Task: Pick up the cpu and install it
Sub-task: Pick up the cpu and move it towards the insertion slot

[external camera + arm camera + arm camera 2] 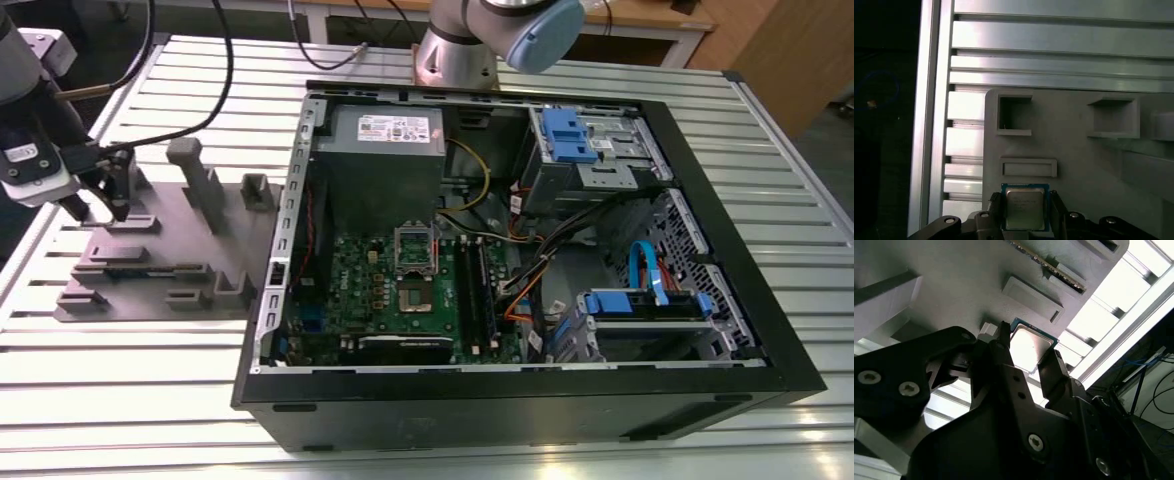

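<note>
Since the claw (103, 212) is parked right over the grey fixture (147, 275) and nowhere near the PC, I'd call this the pick-up step, not the install. Both wrist views have the cpu (1024, 210) sitting right between the fingers (995, 209), silvery top facing the camera, with a finger tight against each of two opposite edges. So as far as I can see the claw is clamped on the cpu, no gap on either side. What I can't tell is whether the chip is clear of the fixture or resting on it. Either way the fixture plate is directly beneath the claw, with a few of its raised blocks and pockets just beyond the fingertips.

The open computer case (534, 400) is well away from the claw, and the socket (416, 290) on the motherboard (354, 290) looks like its frame is flipped open. My guess is the next move needs the chip kept dead level and held by those edges only, since a tilt or slip would make seating it a pain.
</note>
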Controlling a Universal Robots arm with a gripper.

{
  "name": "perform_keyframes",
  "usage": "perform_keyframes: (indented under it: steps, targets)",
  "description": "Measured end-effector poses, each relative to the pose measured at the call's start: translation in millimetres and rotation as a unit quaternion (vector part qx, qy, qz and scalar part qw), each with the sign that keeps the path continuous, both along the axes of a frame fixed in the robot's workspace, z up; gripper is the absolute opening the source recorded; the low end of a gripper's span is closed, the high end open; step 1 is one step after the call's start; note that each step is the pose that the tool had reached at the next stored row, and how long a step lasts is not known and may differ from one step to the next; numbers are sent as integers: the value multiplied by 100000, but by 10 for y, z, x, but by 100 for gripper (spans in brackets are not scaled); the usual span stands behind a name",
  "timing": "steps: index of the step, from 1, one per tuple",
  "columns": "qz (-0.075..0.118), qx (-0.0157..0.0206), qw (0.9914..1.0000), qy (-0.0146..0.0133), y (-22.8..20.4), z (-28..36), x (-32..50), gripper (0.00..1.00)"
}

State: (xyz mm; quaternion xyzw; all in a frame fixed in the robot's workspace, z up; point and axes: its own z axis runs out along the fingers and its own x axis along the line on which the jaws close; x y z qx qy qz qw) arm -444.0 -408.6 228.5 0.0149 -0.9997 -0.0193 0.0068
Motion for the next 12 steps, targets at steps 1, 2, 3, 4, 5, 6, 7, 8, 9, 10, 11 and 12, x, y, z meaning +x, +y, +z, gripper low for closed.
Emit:
perform_keyframes:
  steps: [1,2,3,4,5,6,7,8,9,10,11,12]
  targets:
    - [-1,1,100000,8,0,15,0,47]
    - [-2,0,100000,16,0,26,0,47]
    - [-2,6,100000,7,0,27,0,47]
    - [-2,5,100000,10,0,27,0,47]
    - [0,7,100000,7,0,27,0,47]
    - [-1,4,100000,11,0,28,0,47]
    - [-2,3,100000,15,0,28,0,47]
    - [-1,0,100000,16,0,28,0,47]
    - [-4,0,100000,17,0,28,0,47]
    - [0,-1,100000,16,0,28,0,47]
    - [1,-3,100000,20,0,29,0,47]
    - [1,-2,100000,19,0,28,0,47]
